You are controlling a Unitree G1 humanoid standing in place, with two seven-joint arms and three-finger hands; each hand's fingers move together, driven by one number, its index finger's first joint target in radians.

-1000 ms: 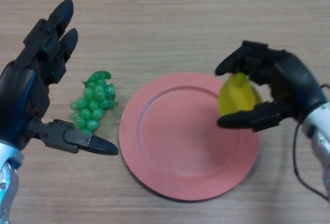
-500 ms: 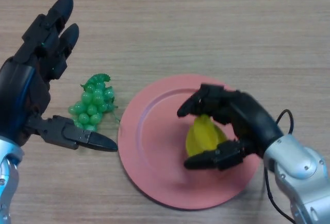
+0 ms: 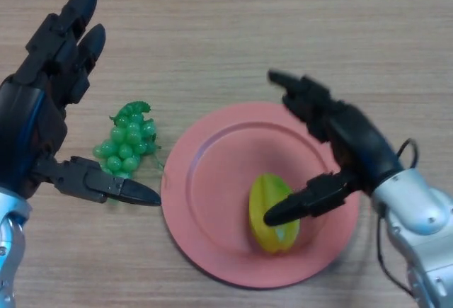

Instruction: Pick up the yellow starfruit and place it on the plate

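Starfruit (image 3: 273, 212) lies on pink plate (image 3: 212, 180); right robot hand (image 3: 340, 138) and left robot hand (image 3: 42, 110) both spread

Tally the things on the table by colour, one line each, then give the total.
Yellow: 1, the starfruit lying on the plate.
Green: 1, the bunch of grapes left of the plate.
Pink: 1, the plate.
Total: 3.

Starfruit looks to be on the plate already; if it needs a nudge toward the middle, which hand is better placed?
Right. The right hand hangs open over the pink plate, thumb at the starfruit. The left hand is open beside the green grapes, off the plate.
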